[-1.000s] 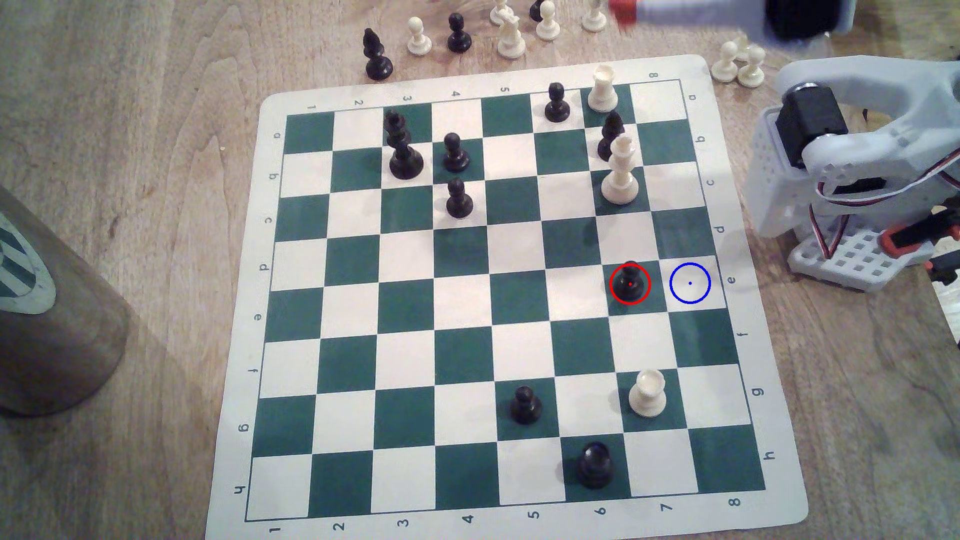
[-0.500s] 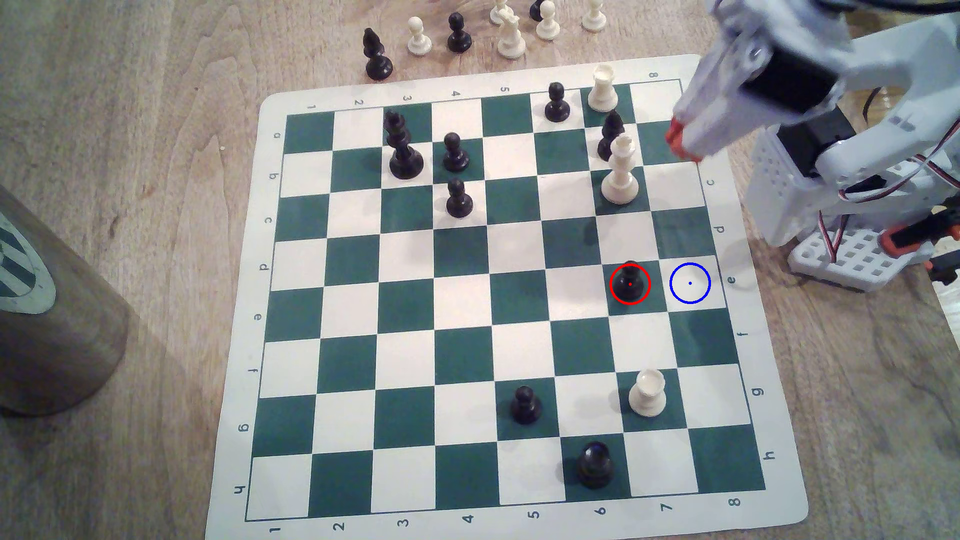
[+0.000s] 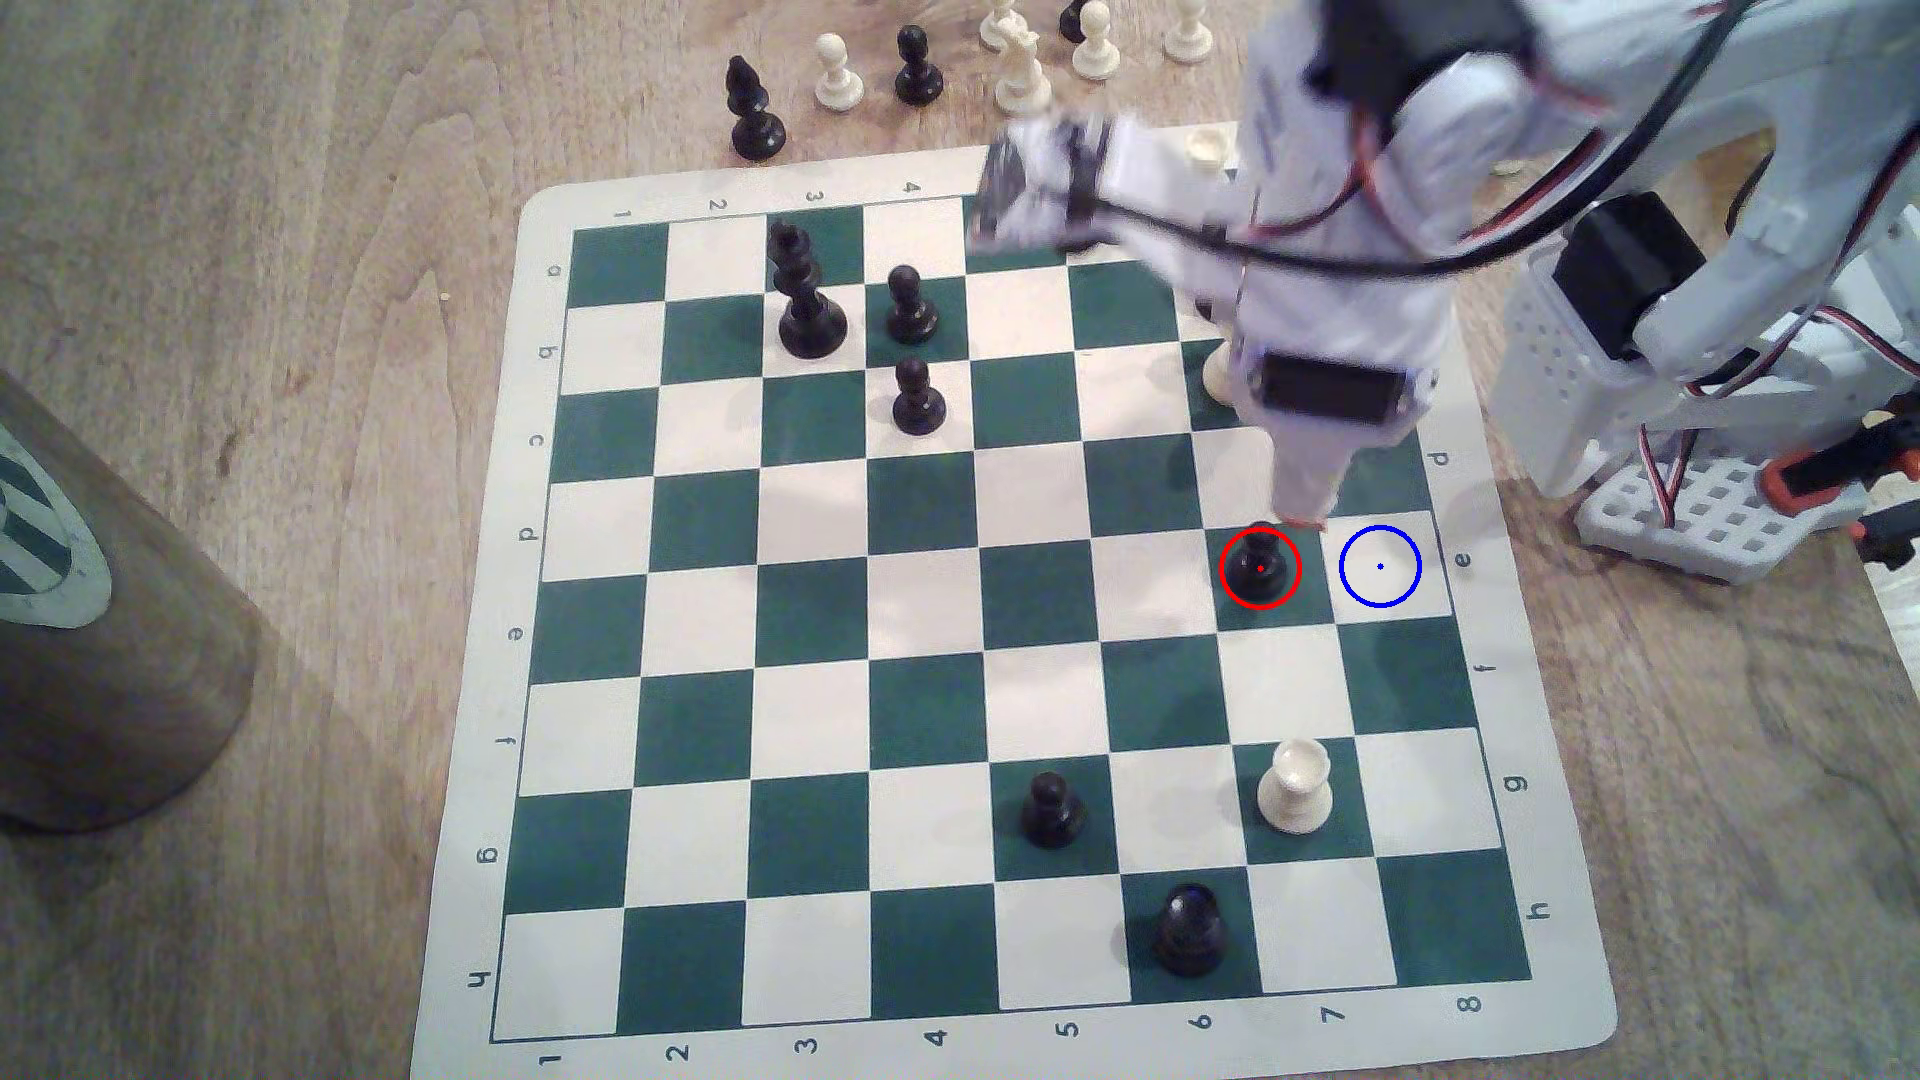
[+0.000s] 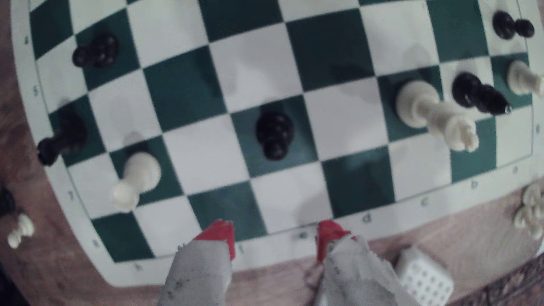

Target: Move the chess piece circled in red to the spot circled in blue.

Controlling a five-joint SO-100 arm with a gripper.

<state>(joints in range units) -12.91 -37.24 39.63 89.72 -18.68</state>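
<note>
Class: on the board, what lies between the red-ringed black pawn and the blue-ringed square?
Nothing: the pawn stands on a green square adjoining the blue-ringed square; the exterior view shows bare board between.

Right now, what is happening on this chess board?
A white robot arm with a red-tipped gripper hangs over the green and cream chess board. Its jaws are open and hold nothing. The small black pawn ringed in red stands untouched on its green square, beside the cream square with the blue ring, which holds no piece.
</note>
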